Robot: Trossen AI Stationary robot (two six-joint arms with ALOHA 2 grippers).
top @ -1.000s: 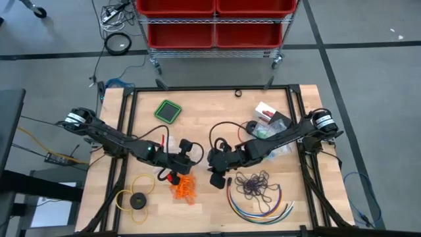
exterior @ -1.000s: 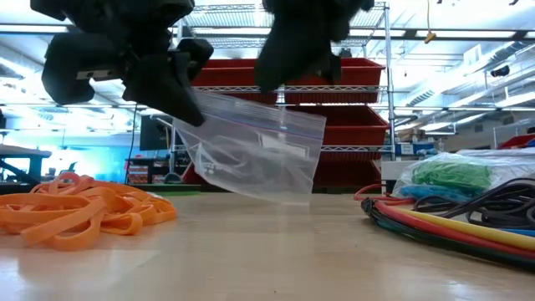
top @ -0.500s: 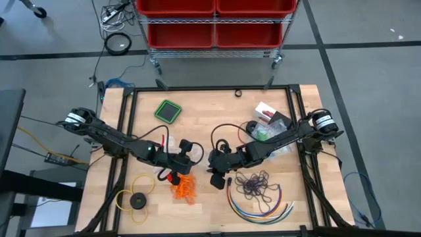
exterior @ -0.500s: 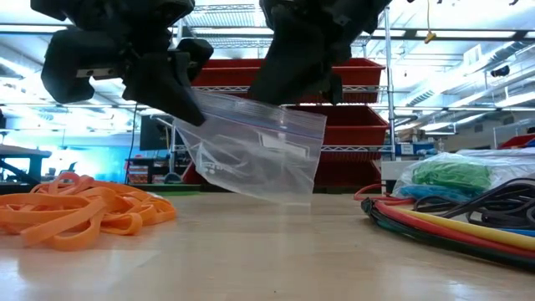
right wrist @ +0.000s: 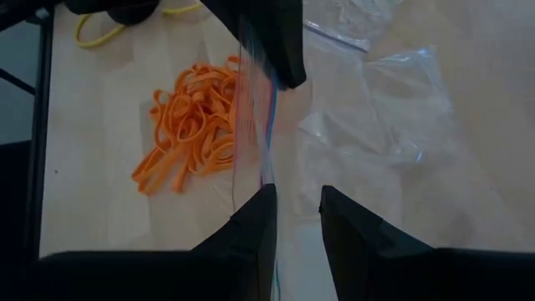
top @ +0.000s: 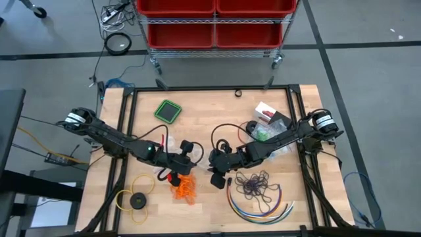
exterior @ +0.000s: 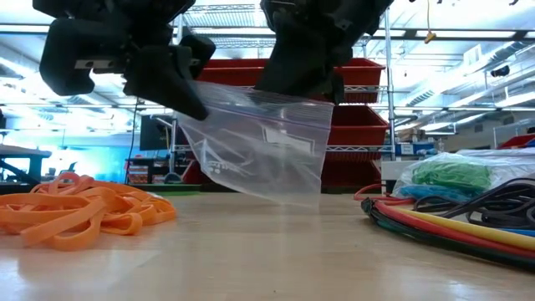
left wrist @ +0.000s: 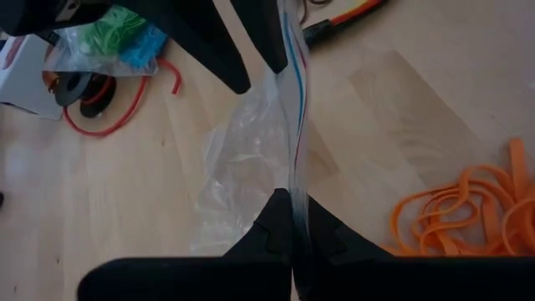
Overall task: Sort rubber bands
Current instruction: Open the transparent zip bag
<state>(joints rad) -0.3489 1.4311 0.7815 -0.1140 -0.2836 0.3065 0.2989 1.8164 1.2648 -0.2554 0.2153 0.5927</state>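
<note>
A clear zip bag [exterior: 259, 150] hangs in the air between my two grippers at the table's middle, its bottom fold just above the wood. My left gripper [left wrist: 292, 205] is shut on one end of its top edge. My right gripper [right wrist: 298, 201] is open at the other end, with the zip edge [right wrist: 266, 159] running along the inner side of one finger. Loose orange rubber bands [top: 184, 189] lie just near of the left gripper. Dark purple bands [top: 255, 184] lie near the right gripper. Green and blue bands [top: 266, 133] sit in another clear bag farther right. My left gripper pinches the bag's zip edge [left wrist: 294, 180] at its left end between both fingers, coming slanting down from above. The bag hangs below, lifted clear of the table. My right gripper has one finger [right wrist: 255, 219] against the zip edge near the bag's right end. I cannot tell whether the other finger touches the plastic.
Long multicoloured cables [top: 260, 205] curve along the near edge at the right. A yellow ring with a black disc [top: 135, 197] lies near left. A green square pad [top: 169, 110] lies far left, and small packets [top: 266, 113] far right.
My right gripper has come down onto the bag's right end. The bag's top edge has stayed at about the same height. The left gripper has kept its hold.
</note>
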